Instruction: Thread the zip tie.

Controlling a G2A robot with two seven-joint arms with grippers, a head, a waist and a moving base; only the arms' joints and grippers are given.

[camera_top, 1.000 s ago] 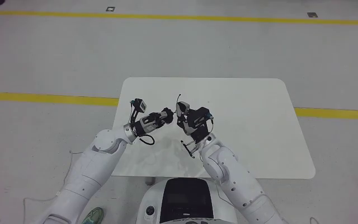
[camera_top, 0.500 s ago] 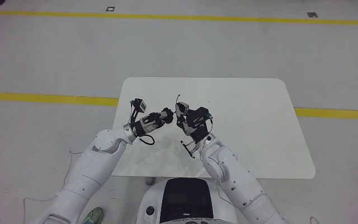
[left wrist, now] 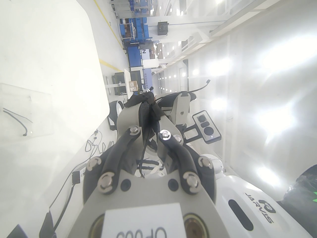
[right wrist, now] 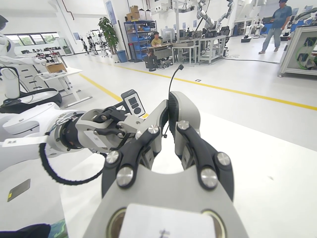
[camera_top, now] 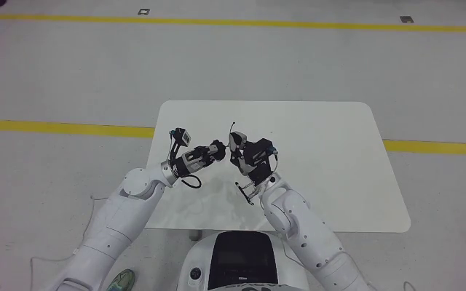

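two arms meet with bent elbows above the desk [camera_top: 328, 145], at 9 o'clock from its middle. the right end effector [right wrist: 170, 107] is pressed together, pinching the zip tie [right wrist: 171, 82], whose free length points to 12 o'clock in the top view. the left end effector [left wrist: 146, 100], just beside it at 9 o'clock, looks pressed together; we cannot tell on what.

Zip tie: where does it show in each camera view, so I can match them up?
Top view: the zip tie is a thin black strand poking out of the right gripper.
Left wrist view: the zip tie arcs out beyond the facing gripper, head at its end.
Right wrist view: the zip tie stands up from this gripper's closed tips.
Landmark: the right gripper, pinching it in all three.
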